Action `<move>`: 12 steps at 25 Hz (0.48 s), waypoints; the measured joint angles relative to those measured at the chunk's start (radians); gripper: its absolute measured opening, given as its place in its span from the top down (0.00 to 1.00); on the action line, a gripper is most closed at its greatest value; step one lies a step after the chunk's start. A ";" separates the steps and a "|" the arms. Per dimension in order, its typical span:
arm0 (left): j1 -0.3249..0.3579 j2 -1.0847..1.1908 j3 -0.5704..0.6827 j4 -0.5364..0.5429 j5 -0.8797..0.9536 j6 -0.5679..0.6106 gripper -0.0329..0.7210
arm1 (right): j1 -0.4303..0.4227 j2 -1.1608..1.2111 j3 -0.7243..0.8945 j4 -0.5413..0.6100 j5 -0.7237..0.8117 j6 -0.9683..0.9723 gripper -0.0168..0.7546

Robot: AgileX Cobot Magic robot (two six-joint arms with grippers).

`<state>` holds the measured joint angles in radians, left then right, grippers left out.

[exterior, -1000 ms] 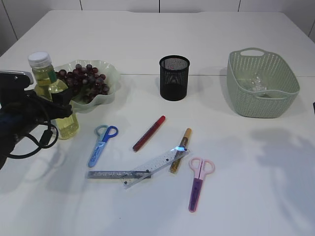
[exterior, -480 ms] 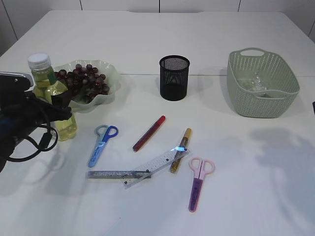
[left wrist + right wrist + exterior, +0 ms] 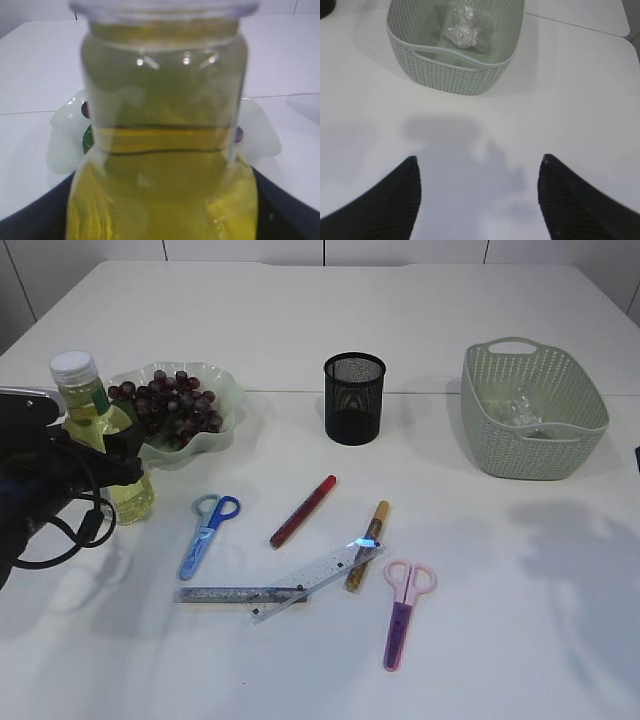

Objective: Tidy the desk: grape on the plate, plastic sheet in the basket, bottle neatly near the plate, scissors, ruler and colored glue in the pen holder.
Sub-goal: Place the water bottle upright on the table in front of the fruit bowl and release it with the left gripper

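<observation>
From the exterior view I see the left gripper (image 3: 118, 455) around the bottle (image 3: 100, 445), which stands upright on the table (image 3: 300, 330) just beside the plate (image 3: 215, 400) of grapes (image 3: 170, 405). In the left wrist view the bottle fills the frame between the jaws; I cannot tell whether the jaws press on the glass or stand just clear of it. The right gripper (image 3: 477, 200) hangs open and empty above bare table, near the basket (image 3: 450, 65), which contains the plastic sheet (image 3: 464, 30). The pen holder (image 3: 354, 398) stands upright at centre. Lying flat in front of it are the blue scissors (image 3: 207, 533), red glue pen (image 3: 303, 510), gold glue pen (image 3: 367, 545), two crossed rulers (image 3: 285, 585) and pink scissors (image 3: 402, 612).
</observation>
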<state>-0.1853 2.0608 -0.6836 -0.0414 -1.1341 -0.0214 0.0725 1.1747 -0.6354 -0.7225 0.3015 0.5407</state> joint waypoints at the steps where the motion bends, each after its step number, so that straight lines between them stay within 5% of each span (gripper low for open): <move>1: 0.000 0.000 0.000 0.000 0.000 0.000 0.19 | 0.000 0.000 0.000 0.000 0.000 0.000 0.25; 12: 0.000 -0.036 0.018 0.000 0.002 0.000 0.18 | 0.000 0.000 0.000 0.000 0.000 0.000 0.25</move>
<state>-0.1853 2.0246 -0.6652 -0.0414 -1.1323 -0.0214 0.0725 1.1747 -0.6354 -0.7225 0.3015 0.5407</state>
